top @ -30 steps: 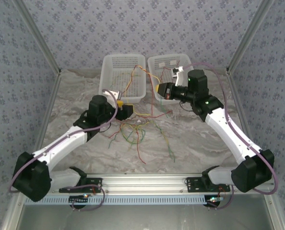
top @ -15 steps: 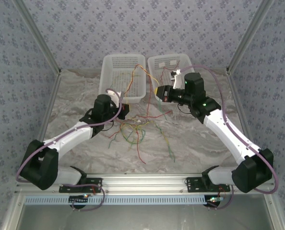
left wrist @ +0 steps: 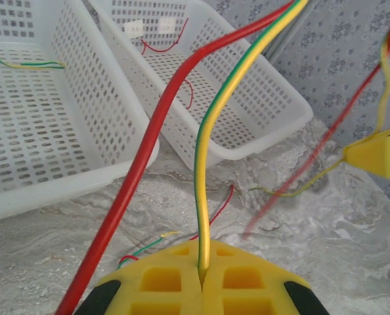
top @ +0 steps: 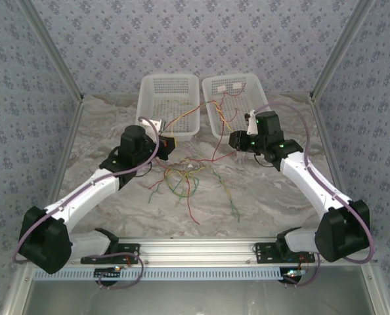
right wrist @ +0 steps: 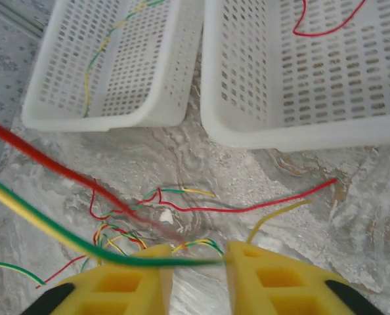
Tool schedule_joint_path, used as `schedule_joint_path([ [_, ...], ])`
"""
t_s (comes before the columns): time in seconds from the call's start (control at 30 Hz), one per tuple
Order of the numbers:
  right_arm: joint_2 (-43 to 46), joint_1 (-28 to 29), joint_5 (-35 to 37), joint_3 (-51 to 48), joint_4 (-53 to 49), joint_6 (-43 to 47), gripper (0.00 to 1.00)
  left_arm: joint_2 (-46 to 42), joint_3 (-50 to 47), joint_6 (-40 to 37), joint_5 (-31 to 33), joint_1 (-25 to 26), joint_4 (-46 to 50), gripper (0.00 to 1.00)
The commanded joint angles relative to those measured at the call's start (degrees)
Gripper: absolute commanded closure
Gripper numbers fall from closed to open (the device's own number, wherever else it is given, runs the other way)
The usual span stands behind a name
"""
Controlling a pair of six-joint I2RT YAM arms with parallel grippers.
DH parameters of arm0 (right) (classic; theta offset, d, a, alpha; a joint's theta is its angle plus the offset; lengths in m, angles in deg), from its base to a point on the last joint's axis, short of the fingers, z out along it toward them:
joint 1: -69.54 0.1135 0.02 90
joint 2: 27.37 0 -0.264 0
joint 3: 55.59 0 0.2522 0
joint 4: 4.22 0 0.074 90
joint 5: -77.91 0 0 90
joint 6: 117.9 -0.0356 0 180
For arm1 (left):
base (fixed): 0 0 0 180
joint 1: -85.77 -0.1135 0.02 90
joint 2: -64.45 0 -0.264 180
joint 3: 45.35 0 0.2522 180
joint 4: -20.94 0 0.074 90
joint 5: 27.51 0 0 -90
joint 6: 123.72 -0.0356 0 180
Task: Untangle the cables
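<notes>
Since the earlier frame the right gripper (top: pixel 235 140) has been lowered and drawn back from the baskets (top: pixel 142 105). Its fingers are parted, with a green-yellow strand crossing the gap. The left gripper (top: pixel 167 143) is closed on a yellow-green cable (left wrist: pixel 201 164), and a red cable (left wrist: pixel 138 170) runs alongside it. The other cables (top: pixel 182 177) lie tangled on the counter (top: pixel 274 190). The held cable should be lifted slowly and kept taut, so that the red cable is shed rather than dragged.
</notes>
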Motion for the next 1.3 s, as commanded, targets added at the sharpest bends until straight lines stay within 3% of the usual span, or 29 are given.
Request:
schedule_joint_path([
  [0.0, 0.3, -0.1, 0.5, -1.3, -0.5, 0.3, 0.60, 2.6, 2.2, 2.3, -2.7, 0.4, -0.7, 1.00],
  [0.27, 3.5, -2.6, 4.0, -5.9, -3.8, -0.7, 0.42, 6.3, 3.6, 3.5, 0.8, 0.9, -0.4, 1.00],
  [0.43, 7.8, -3.6, -9.7, -11.7, 6.0, -2.1, 0.41, 8.0, 5.1, 4.3, 0.9, 0.9, 0.8, 1.00],
  [0.6, 11.0, 1.8, -16.9, -19.7, 24.9, -14.5, 0.48, 9.3, 7.1, 4.7, 1.4, 1.0, 2.7, 1.00],
  [0.77, 8.9, 9.0, -14.7, -18.1, 27.0, -15.7, 0.54, 9.8, 7.1, 5.0, 1.2, 1.1, 2.8, 1.00],
  [1.0, 0.3, 12.0, -10.0, -14.6, 33.4, -20.0, 0.62, 9.3, 6.7, 5.3, 1.2, 1.4, 2.4, 1.00],
  [1.07, -0.6, 13.1, -5.7, -14.7, 34.7, -20.8, 0.62, 8.8, 6.6, 5.4, 1.2, 1.5, 2.3, 1.00],
  [1.27, -3.9, 13.7, 3.1, -12.8, 29.0, -18.5, 0.66, 8.2, 6.3, 4.9, 1.3, 1.6, 2.2, 1.00],
])
